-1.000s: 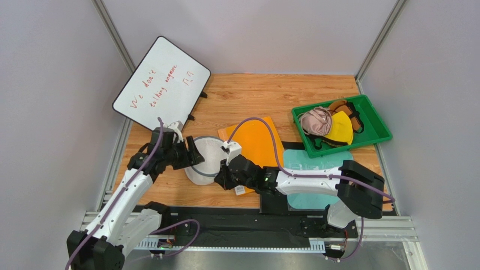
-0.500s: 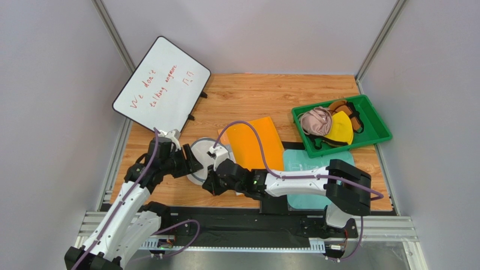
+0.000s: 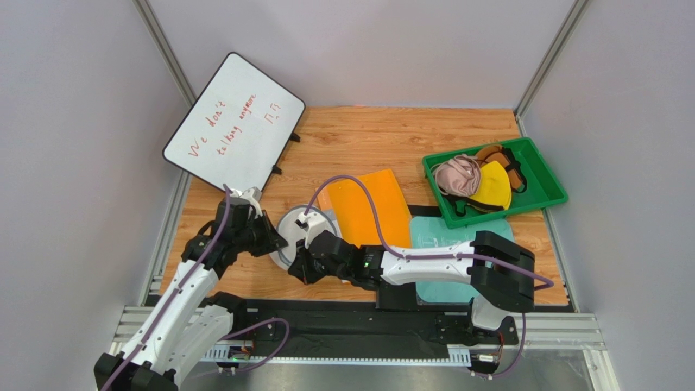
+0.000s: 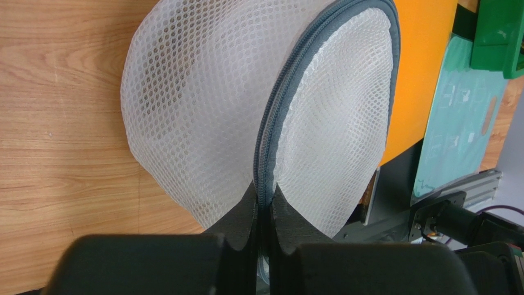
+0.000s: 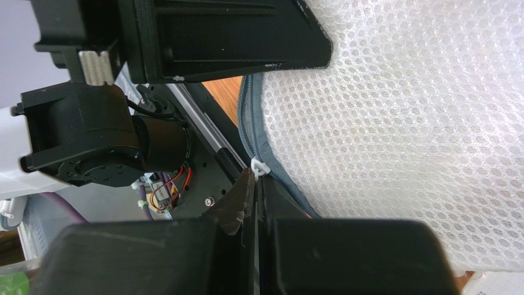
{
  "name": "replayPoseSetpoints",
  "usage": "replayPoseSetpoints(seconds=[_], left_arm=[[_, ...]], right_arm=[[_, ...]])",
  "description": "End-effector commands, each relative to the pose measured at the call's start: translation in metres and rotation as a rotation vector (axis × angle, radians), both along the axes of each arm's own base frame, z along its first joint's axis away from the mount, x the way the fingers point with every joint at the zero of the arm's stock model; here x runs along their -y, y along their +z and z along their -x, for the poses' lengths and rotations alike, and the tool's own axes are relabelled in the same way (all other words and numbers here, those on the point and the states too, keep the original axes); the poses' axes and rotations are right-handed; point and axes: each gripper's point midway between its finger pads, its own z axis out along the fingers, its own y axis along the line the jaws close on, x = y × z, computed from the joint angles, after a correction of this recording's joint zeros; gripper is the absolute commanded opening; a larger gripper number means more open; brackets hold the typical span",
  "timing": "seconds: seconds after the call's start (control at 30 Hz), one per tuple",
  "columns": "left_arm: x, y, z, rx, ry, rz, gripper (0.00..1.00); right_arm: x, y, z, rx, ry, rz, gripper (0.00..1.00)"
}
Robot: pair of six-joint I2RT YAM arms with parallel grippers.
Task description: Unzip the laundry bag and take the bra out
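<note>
The laundry bag (image 3: 295,230), a round white mesh pouch with a grey zipper rim, stands tilted on its edge between my two grippers. My left gripper (image 3: 277,242) is shut on the zipper rim (image 4: 265,153) at the bag's left side, with mesh (image 4: 197,104) bulging on both sides of it. My right gripper (image 3: 300,259) is shut at the bag's near edge, pinching the small white zipper pull (image 5: 259,166) on the grey rim. The zipper looks closed along the stretch I can see. The bra is hidden; nothing coloured shows through the mesh.
A green tray (image 3: 546,191) at the right holds pink, yellow and brown soft garments. An orange mat (image 3: 371,208) and a teal mat (image 3: 444,236) lie just right of the bag. A whiteboard (image 3: 232,122) leans at the back left. The black base rail (image 3: 351,314) runs along the near edge.
My left gripper has closed on the bag's rim. Both arms have shifted slightly nearer, and the right one also a little left.
</note>
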Motion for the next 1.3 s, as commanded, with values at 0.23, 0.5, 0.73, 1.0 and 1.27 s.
replayPoseSetpoints(seconds=[0.23,0.5,0.73,1.0,1.27], left_arm=[[0.000,0.009,-0.018,0.034,-0.016,-0.042,0.00],[0.000,0.011,-0.025,0.043,-0.037,-0.066,0.00],[0.001,0.011,-0.029,0.043,-0.045,-0.073,0.00],[0.003,0.019,-0.029,0.056,-0.065,-0.067,0.26],[0.001,0.017,-0.011,0.042,-0.053,-0.044,0.68]], right_arm=[[-0.003,0.012,-0.004,0.023,-0.021,-0.034,0.00],[0.015,-0.001,-0.004,0.021,-0.046,0.000,0.00],[0.037,-0.008,-0.012,0.033,-0.091,0.032,0.00],[0.038,-0.002,-0.016,0.054,-0.095,0.035,0.00],[0.015,0.018,-0.017,0.060,-0.066,-0.020,0.00]])
